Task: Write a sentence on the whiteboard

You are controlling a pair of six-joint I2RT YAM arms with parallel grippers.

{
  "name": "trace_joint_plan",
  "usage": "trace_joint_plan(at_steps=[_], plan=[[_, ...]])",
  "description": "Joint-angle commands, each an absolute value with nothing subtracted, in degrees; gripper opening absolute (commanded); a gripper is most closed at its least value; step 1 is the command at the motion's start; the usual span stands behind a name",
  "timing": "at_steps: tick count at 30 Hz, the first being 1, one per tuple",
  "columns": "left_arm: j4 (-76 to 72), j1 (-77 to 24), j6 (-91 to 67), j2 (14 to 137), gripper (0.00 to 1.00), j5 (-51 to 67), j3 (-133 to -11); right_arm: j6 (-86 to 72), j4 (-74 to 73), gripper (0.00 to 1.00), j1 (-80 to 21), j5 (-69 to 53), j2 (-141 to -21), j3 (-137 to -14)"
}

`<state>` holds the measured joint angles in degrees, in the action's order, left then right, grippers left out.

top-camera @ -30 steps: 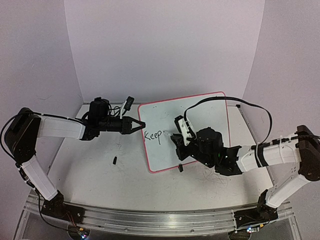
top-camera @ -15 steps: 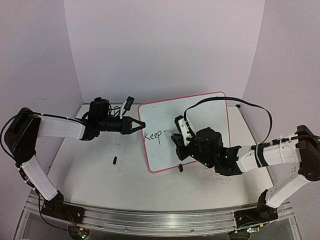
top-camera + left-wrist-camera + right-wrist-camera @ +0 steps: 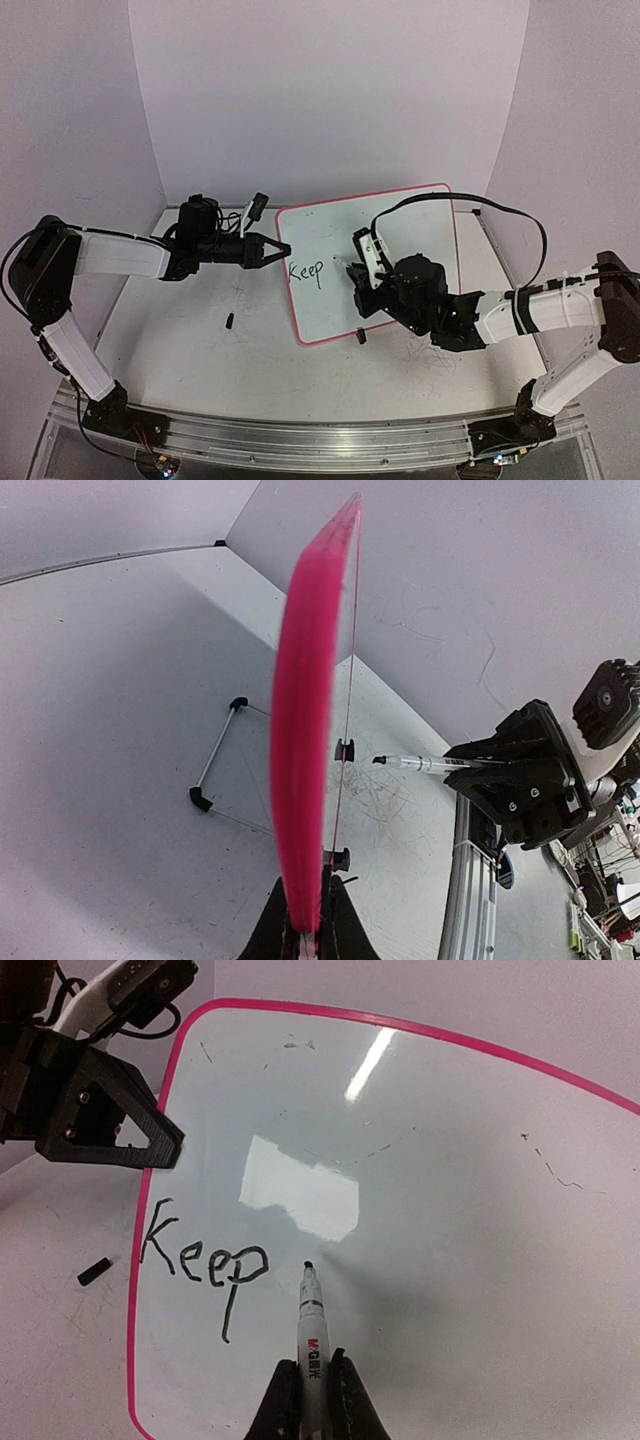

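Note:
The whiteboard [image 3: 400, 235] stands tilted on the table with a pink-red rim; it fills the right wrist view [image 3: 450, 1210]. The sentence [image 3: 306, 272] reads only "Keep" near the board's left edge, also in the right wrist view [image 3: 200, 1265]. My right gripper [image 3: 312, 1385] is shut on a white marker [image 3: 310, 1330], its black tip just right of the "p" and at or just above the board. In the top view the right gripper [image 3: 362, 268] is over the board's middle. My left gripper [image 3: 280, 250] is shut on the board's left rim [image 3: 305, 730], seen edge-on.
A small black cap [image 3: 229, 321] lies on the table left of the board. A black clip [image 3: 361, 337] sits at the board's near edge. Two clips [image 3: 345, 750] show along the rim. Faint scribbles mark the tabletop [image 3: 440, 365]. The rail [image 3: 300, 440] runs along the front.
The right gripper and marker have shifted slightly to the right of "Keep". The left arm and board have not moved.

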<state>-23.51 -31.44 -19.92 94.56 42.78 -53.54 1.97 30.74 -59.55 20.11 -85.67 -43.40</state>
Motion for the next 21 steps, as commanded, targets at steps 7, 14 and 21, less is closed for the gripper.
trace_joint_plan(at_steps=[7,14,21], plan=[[-23.15,-31.11,-17.76,92.90,0.02,39.46,-53.70,3.12,32.89,0.00,-59.72,20.97,-87.40,-47.13],[-23.05,-31.11,-17.83,93.15,0.02,39.67,-53.77,3.25,33.04,0.00,-59.66,22.38,-89.09,-48.47],[-23.11,-31.11,-17.84,92.94,0.02,39.89,-53.77,3.51,33.42,0.00,-59.66,23.37,-90.19,-49.28]])
